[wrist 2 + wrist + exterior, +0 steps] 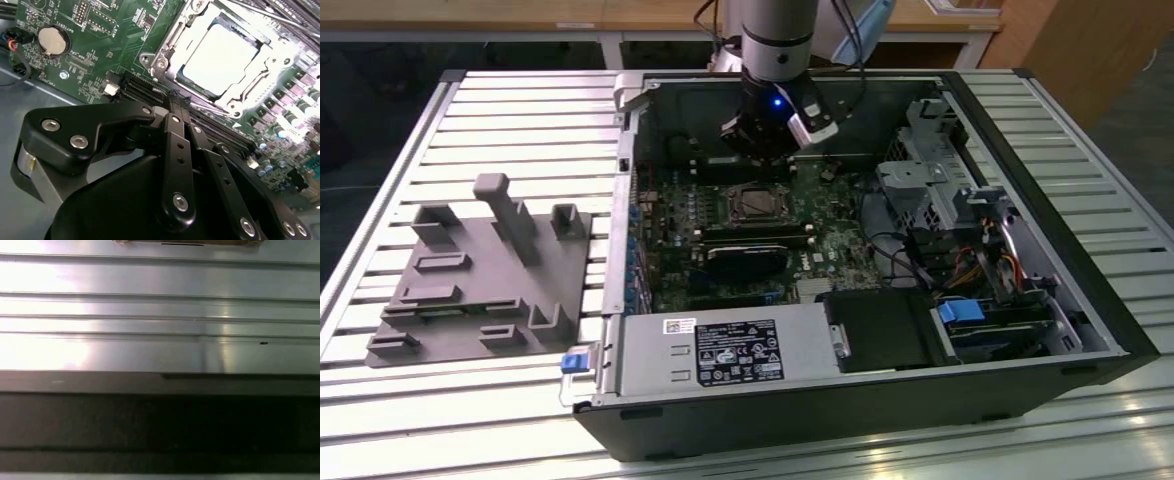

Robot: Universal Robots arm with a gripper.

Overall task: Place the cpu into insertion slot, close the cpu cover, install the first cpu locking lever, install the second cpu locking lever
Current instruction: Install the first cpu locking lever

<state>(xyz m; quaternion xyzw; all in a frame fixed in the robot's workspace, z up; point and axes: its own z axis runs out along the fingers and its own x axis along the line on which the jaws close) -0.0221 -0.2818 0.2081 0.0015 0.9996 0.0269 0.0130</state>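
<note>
The cpu (220,60) lies flat in the insertion slot (754,203), its silver top bright in the second wrist view. The cpu cover (165,47) lies down around the chip as a thin silvery frame, and the chip shows through its window. A thin lever rod (174,31) runs along one side of the frame. My gripper (175,98) hovers over the green board just off the socket's corner, beside the long black slots. Its black fingers (175,131) meet at the tips with nothing between them. In the exterior view the gripper (767,140) hangs inside the case, behind the socket.
The open computer case (854,400) lies on a slatted metal table (520,110). A black heatsink block (750,250) sits in front of the socket. Drive cages and cables (961,220) fill the exterior view's right. A grey fixture (480,275) stands at the left.
</note>
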